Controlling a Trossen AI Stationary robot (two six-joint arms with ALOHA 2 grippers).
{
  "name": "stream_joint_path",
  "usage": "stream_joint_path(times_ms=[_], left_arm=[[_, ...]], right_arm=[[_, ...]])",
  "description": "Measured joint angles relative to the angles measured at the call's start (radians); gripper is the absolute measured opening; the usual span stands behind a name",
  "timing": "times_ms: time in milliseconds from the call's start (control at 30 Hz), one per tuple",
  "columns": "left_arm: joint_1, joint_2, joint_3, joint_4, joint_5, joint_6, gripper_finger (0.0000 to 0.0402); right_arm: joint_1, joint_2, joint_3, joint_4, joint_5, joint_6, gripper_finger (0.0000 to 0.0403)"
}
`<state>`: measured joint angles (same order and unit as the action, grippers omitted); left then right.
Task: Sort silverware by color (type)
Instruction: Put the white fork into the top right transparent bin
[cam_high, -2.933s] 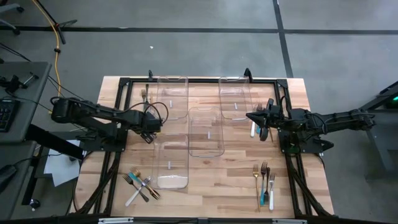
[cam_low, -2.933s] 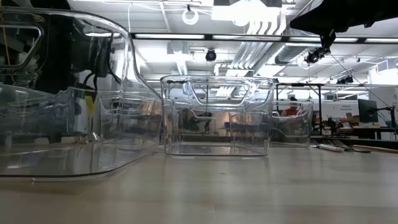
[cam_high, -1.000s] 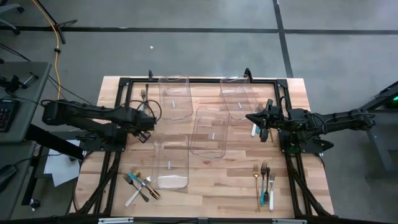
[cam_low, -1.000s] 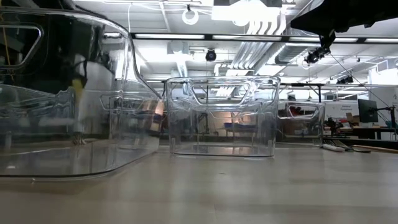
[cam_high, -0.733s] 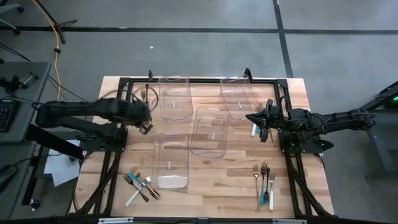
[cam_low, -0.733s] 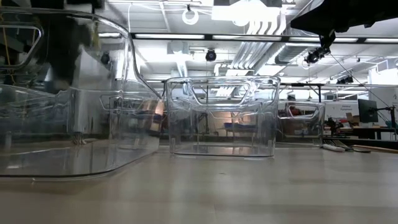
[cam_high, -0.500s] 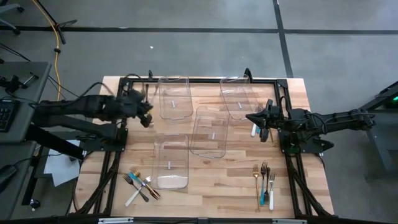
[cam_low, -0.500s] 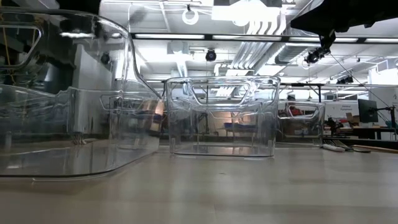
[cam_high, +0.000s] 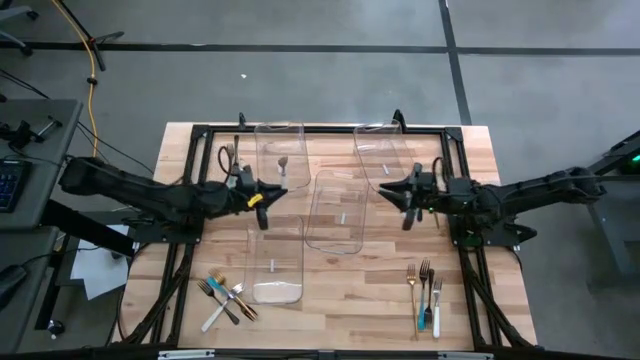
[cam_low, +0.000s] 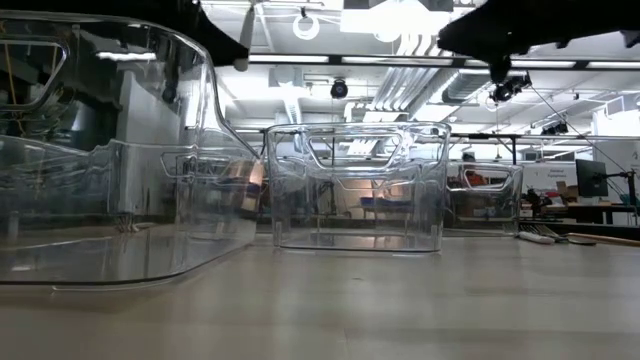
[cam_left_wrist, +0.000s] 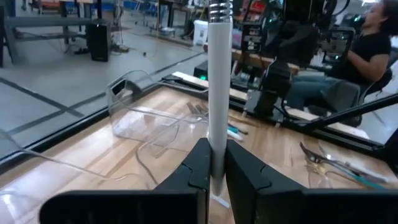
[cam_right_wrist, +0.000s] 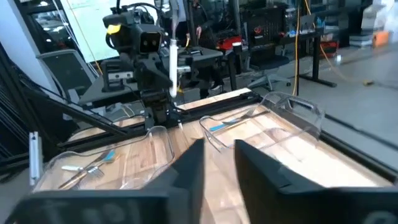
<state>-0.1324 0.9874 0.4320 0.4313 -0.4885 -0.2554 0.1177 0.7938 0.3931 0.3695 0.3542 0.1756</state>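
My left gripper (cam_high: 266, 192) reaches level from the table's left, over the gap between two clear bins. It is shut on a white-handled utensil (cam_left_wrist: 217, 81), which also shows in the right wrist view as an upright utensil (cam_right_wrist: 172, 62). My right gripper (cam_high: 392, 195) stands open and bare (cam_right_wrist: 217, 152), beside the middle bin (cam_high: 335, 212). Loose silverware lies flat on the table: a near-left pile (cam_high: 225, 297), a near-right group (cam_high: 425, 290), a far-left fork (cam_high: 231, 153) and a teal-handled piece (cam_left_wrist: 233, 130). My left gripper pinches the white handle near its lower end (cam_left_wrist: 216, 163) between its two fingers. The fingers come level from the table's left and lie across the handle. The utensil stands upright, lifted clear of the table, with its metal end (cam_left_wrist: 219, 9) at the top.
Several clear bins stand on the wooden table: far left (cam_high: 278, 140), far right (cam_high: 380, 150), middle, and near left (cam_high: 274, 285). A black frame (cam_high: 300, 128) runs round the table. A seated person (cam_left_wrist: 367, 50) shows beyond the right arm.
My left gripper has swung by the table's far-left corner and come back toward the right. It has tipped from pointing down to level, so the utensil it holds now stands upright. My right gripper has moved toward the table's left and opened.
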Motion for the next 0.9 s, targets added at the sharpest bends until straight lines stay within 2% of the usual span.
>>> stream_joint_path(times_ms=[133,233,467,667,900], left_arm=[[0.001,0.113,-0.014,0.147,0.015,0.041,0.0019],[0.001,0.205,-0.014,0.274,0.038,0.086,0.0019],[0.004,0.401,0.0,0.522,0.125,0.178,0.0019],[0.035,0.506,0.094,0.531,0.277,0.169,0.0019],[0.036,0.596,0.179,0.504,0.319,0.224,0.0019]], right_arm=[[0.0,0.153,0.0,0.22,0.001,-0.081,0.0166],[-0.008,0.264,0.0,0.367,-0.005,-0.113,0.0198],[-0.039,0.501,0.007,0.622,-0.144,-0.085,0.0215],[-0.032,0.635,0.11,0.644,-0.175,-0.105,0.0216],[-0.011,0.728,0.21,0.607,-0.175,-0.109,0.0216]])
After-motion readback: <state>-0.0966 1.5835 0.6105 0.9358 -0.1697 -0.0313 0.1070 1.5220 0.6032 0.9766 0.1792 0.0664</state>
